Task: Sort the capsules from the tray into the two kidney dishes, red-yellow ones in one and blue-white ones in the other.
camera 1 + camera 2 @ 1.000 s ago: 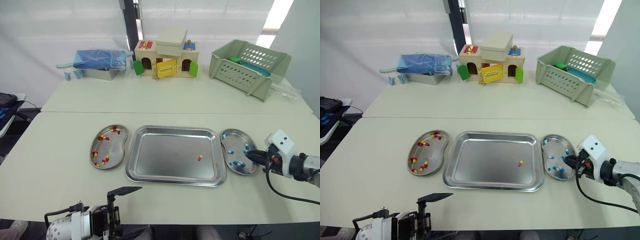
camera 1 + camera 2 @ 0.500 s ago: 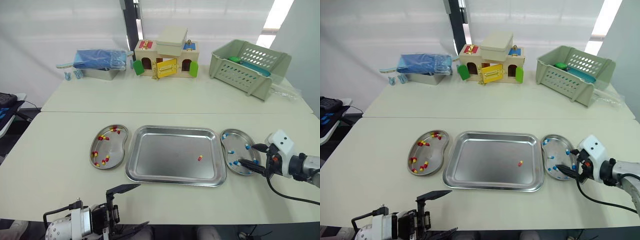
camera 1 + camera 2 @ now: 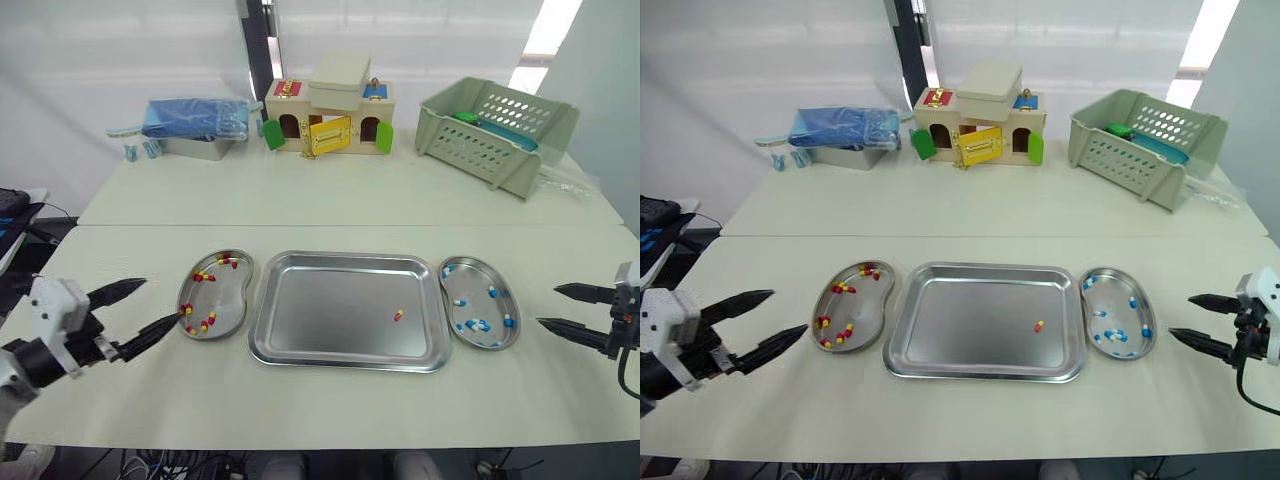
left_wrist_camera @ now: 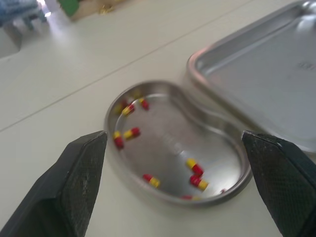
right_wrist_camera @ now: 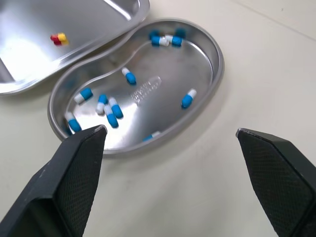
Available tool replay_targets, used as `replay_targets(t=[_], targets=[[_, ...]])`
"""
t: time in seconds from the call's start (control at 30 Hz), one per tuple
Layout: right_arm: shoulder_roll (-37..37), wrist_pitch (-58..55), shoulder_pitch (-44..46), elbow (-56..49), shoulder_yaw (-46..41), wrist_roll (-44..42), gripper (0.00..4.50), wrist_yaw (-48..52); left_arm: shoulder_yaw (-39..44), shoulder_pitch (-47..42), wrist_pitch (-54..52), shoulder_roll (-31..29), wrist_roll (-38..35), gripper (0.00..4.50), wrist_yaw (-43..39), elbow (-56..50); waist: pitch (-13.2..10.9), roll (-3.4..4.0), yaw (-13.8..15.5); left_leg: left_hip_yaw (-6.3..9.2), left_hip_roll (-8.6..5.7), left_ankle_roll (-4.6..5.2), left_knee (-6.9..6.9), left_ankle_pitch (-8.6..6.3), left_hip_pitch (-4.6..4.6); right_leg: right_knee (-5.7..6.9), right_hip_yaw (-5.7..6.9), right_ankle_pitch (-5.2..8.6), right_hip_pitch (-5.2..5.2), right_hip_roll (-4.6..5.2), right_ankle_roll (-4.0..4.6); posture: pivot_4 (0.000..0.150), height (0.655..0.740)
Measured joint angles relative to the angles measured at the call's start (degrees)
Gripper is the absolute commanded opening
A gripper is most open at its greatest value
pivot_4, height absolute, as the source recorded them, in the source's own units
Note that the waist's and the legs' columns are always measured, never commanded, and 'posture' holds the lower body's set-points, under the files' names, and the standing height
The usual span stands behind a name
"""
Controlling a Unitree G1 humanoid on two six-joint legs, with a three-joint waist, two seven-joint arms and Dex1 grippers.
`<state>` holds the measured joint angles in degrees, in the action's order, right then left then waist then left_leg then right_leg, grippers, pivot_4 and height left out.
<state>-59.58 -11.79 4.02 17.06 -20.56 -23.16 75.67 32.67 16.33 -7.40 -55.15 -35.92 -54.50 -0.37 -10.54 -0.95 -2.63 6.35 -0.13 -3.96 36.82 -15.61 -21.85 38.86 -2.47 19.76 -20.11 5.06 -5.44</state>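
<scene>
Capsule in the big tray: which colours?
The capsule is red and yellow, clearest in right wrist view.

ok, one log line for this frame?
left gripper: open, empty, near red-yellow dish | right gripper: open, empty, near blue-white dish | tray: one red-yellow capsule unsorted

Tray [image 3: 330, 300]: plain silver metal. One capsule [image 3: 399, 316] on it, red and yellow.
Left kidney dish [image 3: 235, 295]: silver; its capsules [image 3: 208, 322] all red-yellow.
Right kidney dish [image 3: 476, 285]: silver; its capsules [image 3: 478, 325] blue-white.
Table [image 3: 330, 200]: cream, unpatterned.
Left gripper [image 3: 164, 299] and right gripper [image 3: 548, 305]: black, with a fine cross-hatch texture in the wrist views; white housings behind.
Basket [image 3: 480, 145]: pale sage green, rows of slots.
Toy house [image 3: 325, 115]: tan wood, yellow door, green doors, red and blue panels.
Bundle [image 3: 195, 115]: blue.
</scene>
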Motion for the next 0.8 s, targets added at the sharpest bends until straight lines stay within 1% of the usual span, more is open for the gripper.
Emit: replay_targets(t=[0.17,0.3,0.4,0.6,0.73,0.8], targets=[[-0.1,8.2,4.9,12.2,3.2,3.9,4.45,3.7,2.3,-2.4,1.2,-4.3,6.2,4.5,-1.6,14.0,-0.1,0.11,-0.7,-0.05,0.0,-0.01,-0.03,0.0,0.02,0.04,-0.02,0.01,-0.03,0.0,0.02,0.15,0.74],[-0.2,11.4,7.0,16.8,4.0,5.0,4.45,5.4,2.6,-3.8,1.8,-5.4,9.5,4.5,-3.3,20.6,-0.1,0.14,-0.7,-0.05,0.01,-0.01,-0.04,0.0,-0.01,0.04,-0.03,0.01,-0.06,0.01,0.02,0.15,0.74],[-0.2,12.0,7.5,17.1,4.0,5.2,4.45,5.9,2.6,-5.6,2.7,-5.4,10.7,4.5,-4.5,23.6,-0.1,0.14,-0.7,-0.05,0.02,-0.01,-0.03,0.01,-0.01,0.06,-0.03,0.01,-0.06,0.01,0.02,0.15,0.74],[-0.2,12.2,7.0,16.8,3.9,5.1,4.45,6.6,2.5,-7.6,4.0,-5.4,12.3,4.5,-5.9,25.3,-0.1,0.14,-0.7,-0.05,0.02,-0.01,-0.02,0.01,-0.01,0.06,-0.03,0.01,-0.06,0.01,0.02,0.15,0.74],[-0.2,12.2,4.1,15.3,3.5,4.0,4.45,7.2,0.3,-8.3,4.0,-5.4,14.2,4.5,-6.5,25.5,-0.1,0.14,-0.7,-0.07,0.01,-0.01,-0.02,0.0,-0.01,0.07,-0.05,0.01,-0.06,0.02,0.02,0.15,0.74],[0.0,12.1,1.7,12.9,2.3,2.6,4.45,8.2,-1.5,-8.3,3.2,-5.4,14.9,4.5,-7.4,24.2,-0.1,0.14,-0.6,-0.06,0.01,-0.01,-0.01,0.0,-0.02,0.08,-0.04,0.01,-0.05,0.02,0.01,0.15,0.74]])
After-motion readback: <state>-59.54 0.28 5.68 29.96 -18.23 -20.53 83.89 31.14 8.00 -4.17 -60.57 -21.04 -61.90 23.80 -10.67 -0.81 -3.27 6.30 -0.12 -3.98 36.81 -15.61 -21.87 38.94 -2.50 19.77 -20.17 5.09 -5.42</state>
